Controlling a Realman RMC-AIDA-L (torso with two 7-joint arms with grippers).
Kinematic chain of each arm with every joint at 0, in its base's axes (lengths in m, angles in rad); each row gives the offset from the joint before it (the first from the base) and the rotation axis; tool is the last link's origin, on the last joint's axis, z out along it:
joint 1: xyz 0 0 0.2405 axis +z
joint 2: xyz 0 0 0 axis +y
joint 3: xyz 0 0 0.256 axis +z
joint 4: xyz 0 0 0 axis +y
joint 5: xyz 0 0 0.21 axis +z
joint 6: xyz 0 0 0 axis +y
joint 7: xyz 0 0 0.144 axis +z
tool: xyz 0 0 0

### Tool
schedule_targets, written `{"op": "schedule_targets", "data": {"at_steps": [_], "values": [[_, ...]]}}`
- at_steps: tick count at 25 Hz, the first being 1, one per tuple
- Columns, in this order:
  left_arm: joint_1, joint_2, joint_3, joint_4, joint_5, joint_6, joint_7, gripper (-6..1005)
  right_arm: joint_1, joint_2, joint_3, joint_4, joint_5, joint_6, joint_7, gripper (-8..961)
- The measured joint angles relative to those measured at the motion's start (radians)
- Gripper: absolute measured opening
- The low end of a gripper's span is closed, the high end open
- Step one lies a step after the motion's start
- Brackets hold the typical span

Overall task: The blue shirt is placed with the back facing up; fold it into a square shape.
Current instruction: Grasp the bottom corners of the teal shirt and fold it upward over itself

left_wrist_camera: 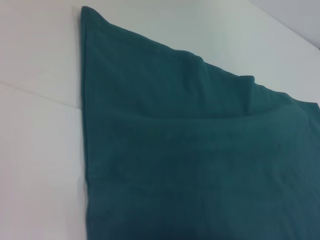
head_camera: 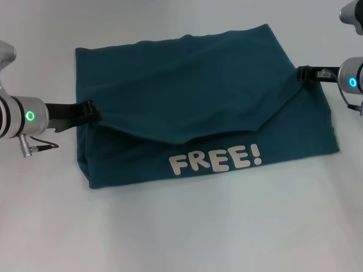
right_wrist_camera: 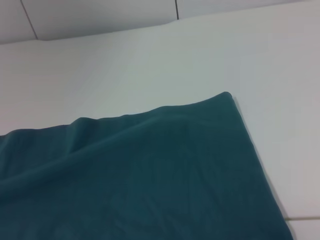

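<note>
Here, the blue shirt (head_camera: pixel 198 107) is shown spread across the middle of the head view on a pale table (head_camera: pixel 170 232), already doubled over so that a plain top flap lies folded down toward the lower part of the frame, stopping just above the white "FREE!" lettering (head_camera: pixel 215 158). The left gripper (head_camera: pixel 89 111) is seen at the left edge of the cloth, its dark fingers closed on the flap's corner; the right gripper (head_camera: pixel 306 73) is placed at the upper right edge, likewise pinched shut on the fabric. The flap's lower edge sags between the two held corners, lower at the left than at the right. The shirt's long axis is laid from left to right across the frame, between the two arms, with each gripper touching its own end. Only teal cloth and table are shown in the wrist views. The fold is judged part done: the bundle is wider than it is deep, so a sideways fold is thought still needed.
</note>
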Motion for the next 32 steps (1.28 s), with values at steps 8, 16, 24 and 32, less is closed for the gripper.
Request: {"op": "schedule_targets", "data": {"at_steps": [8, 16, 24, 32], "values": [[0.002, -0.009, 0.0, 0.003, 0.001, -0.003, 0.013, 56, 0.011, 0.0, -0.028, 0.001, 0.0, 0.001, -0.002, 180], [0.017, -0.012, -0.018, 0.005, -0.008, -0.011, 0.006, 135, 0.005, -0.014, -0.059, 0.001, -0.002, -0.005, 0.007, 188], [0.074, -0.048, -0.049, 0.093, -0.039, -0.01, 0.004, 250, -0.023, -0.048, -0.05, -0.008, 0.005, -0.091, 0.053, 355], [0.173, -0.059, -0.052, 0.162, -0.183, 0.084, 0.012, 471, -0.133, -0.03, 0.072, -0.183, 0.099, -0.41, 0.048, 690]]}}
